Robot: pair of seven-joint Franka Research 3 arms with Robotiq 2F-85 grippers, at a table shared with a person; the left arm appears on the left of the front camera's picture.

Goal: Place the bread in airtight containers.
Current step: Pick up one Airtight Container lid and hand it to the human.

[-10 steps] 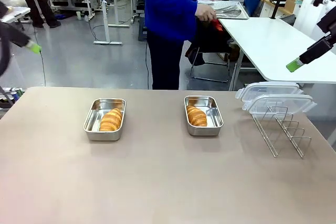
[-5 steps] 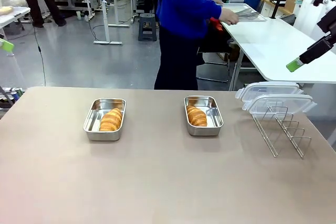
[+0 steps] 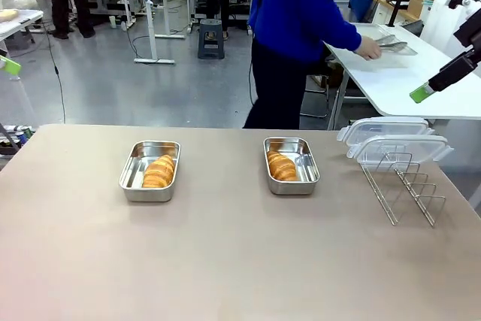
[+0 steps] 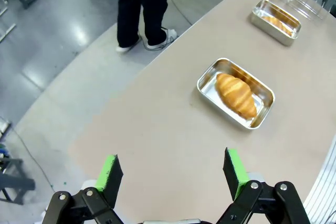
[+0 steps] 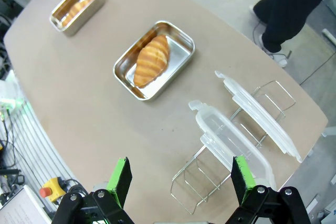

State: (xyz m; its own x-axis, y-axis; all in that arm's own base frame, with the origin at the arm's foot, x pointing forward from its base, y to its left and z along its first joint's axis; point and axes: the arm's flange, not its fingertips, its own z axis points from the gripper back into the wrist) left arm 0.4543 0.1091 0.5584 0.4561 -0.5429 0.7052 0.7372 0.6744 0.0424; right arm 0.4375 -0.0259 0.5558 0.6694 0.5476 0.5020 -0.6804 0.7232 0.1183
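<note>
Two shiny tins sit well apart on the brown worktop [image 3: 225, 261]. The left tin [image 3: 135, 171] has a croissant [image 3: 158, 171] lying inside it. The right tin [image 3: 305, 168] has the other croissant [image 3: 281, 166] inside it. Both tins are open on top. Two clear lids [image 3: 391, 140] lean on a wire rack [image 3: 406, 186] near the right tin.

The left gripper [image 4: 170, 161] hangs up high by the worktop's left side, fingers wide apart and holding nothing. The right gripper [image 5: 181, 165] hangs high on the right, also wide apart and empty.

A person [image 3: 301, 13] in blue reaches to a white table [image 3: 391, 65] behind.
</note>
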